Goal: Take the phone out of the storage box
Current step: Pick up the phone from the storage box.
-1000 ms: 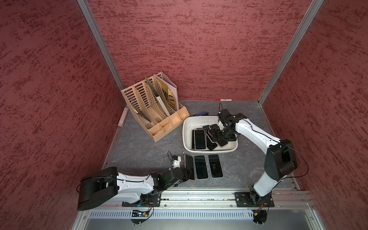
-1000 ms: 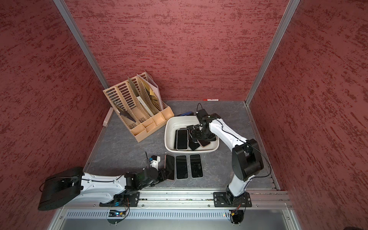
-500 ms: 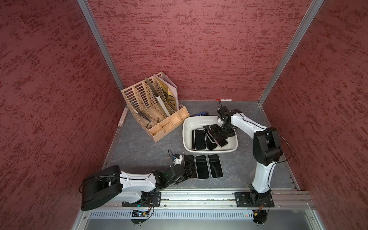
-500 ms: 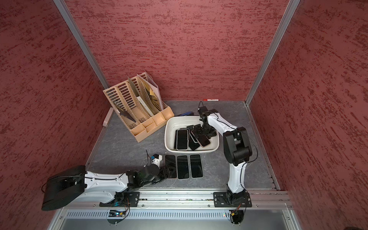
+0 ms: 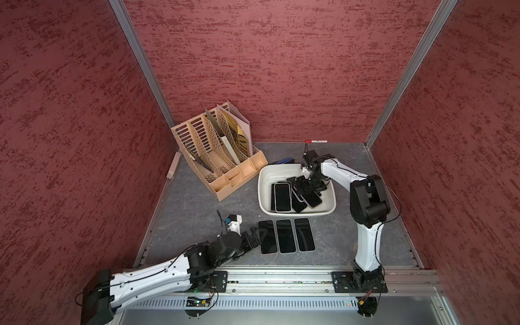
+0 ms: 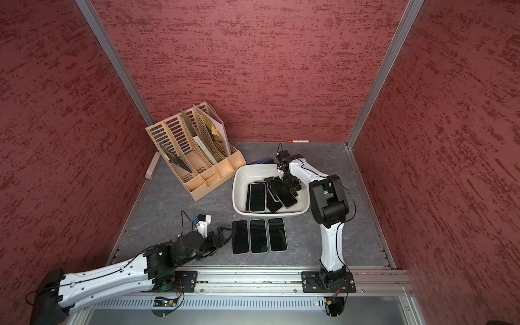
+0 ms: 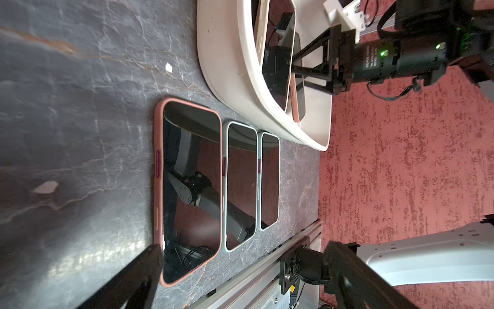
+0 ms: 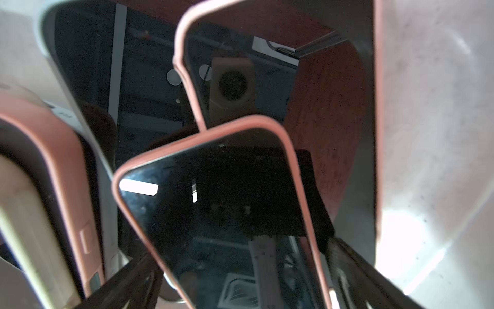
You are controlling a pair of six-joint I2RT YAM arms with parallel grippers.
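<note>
The off-white storage box (image 5: 262, 194) (image 6: 236, 197) holds several dark-screened phones (image 5: 282, 197). My right gripper (image 5: 311, 187) (image 8: 240, 267) reaches down into it, open, its fingers on either side of a pink-cased phone (image 8: 213, 200) that lies on top of the others. Three phones (image 5: 285, 235) (image 6: 259, 235) lie side by side on the table in front of the box. My left gripper (image 5: 258, 236) (image 7: 243, 247) is open above the table by the left long side of the leftmost one, a pink-cased phone (image 7: 191, 187).
A beige slotted file organizer (image 5: 216, 157) stands at the back left. A red marker (image 5: 316, 141) lies by the back wall, and a blue object (image 5: 282, 161) lies behind the box. The metal rail (image 5: 281, 278) runs along the front edge.
My left gripper has opened, and the phone it held tilted now lies flat as the leftmost of the row. The right arm's elbow swung upright while its gripper stayed in the box.
</note>
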